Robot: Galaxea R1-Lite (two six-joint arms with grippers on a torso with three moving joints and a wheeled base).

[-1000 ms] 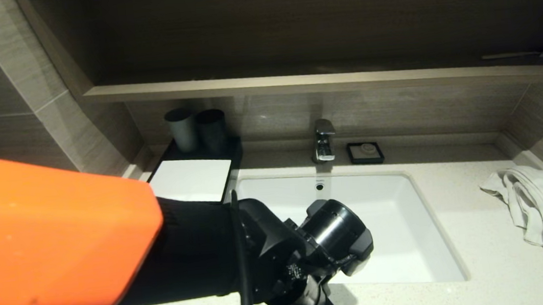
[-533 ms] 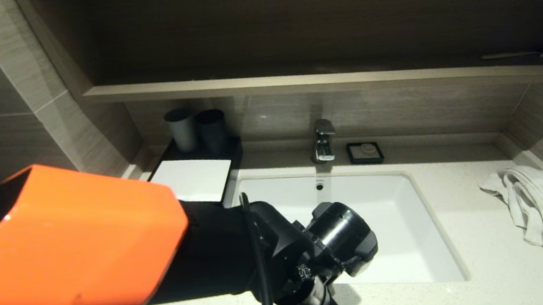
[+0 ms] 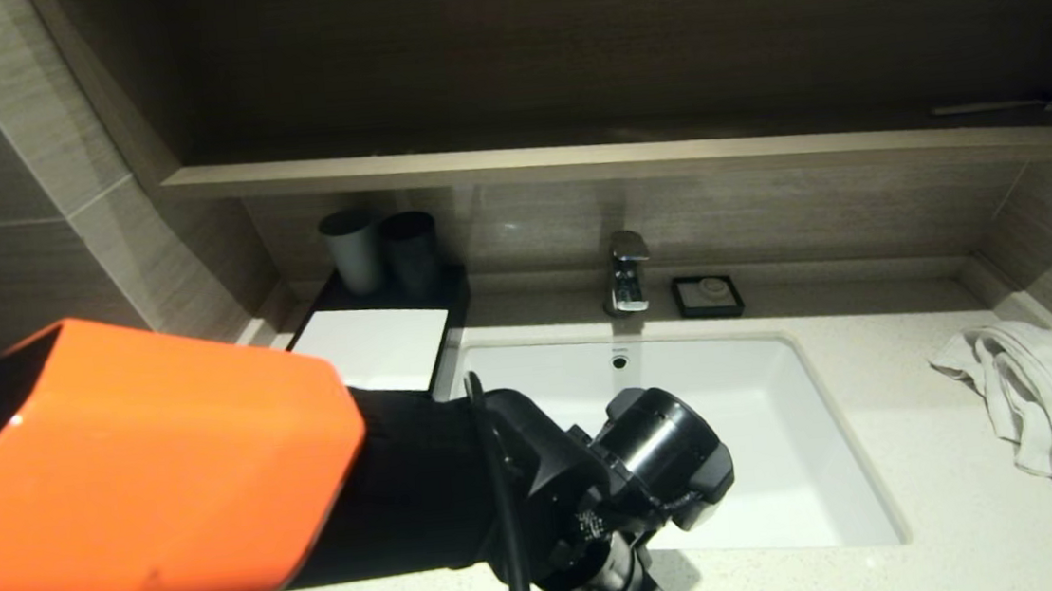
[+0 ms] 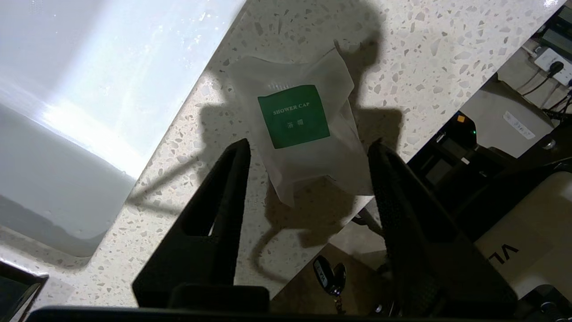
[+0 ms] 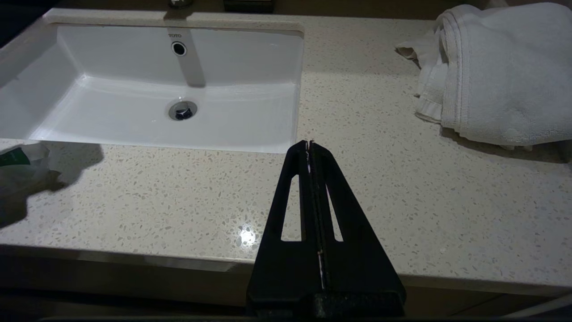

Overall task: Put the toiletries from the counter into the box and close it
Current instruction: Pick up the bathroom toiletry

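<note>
1 packet, clear plastic with a green "SHOWER CAP" label, lies flat on your counter just past the tips of your left gripper, whose 2 fingers stand wide apart with the packet's near end between them, not touching it as far as you can tell. Your right gripper hangs over the counter's front edge with its 2 fingers pressed together on nothing, the sink beyond its tips. Your box sits beside the sink's far corner, 2 dark cups behind it.
</note>
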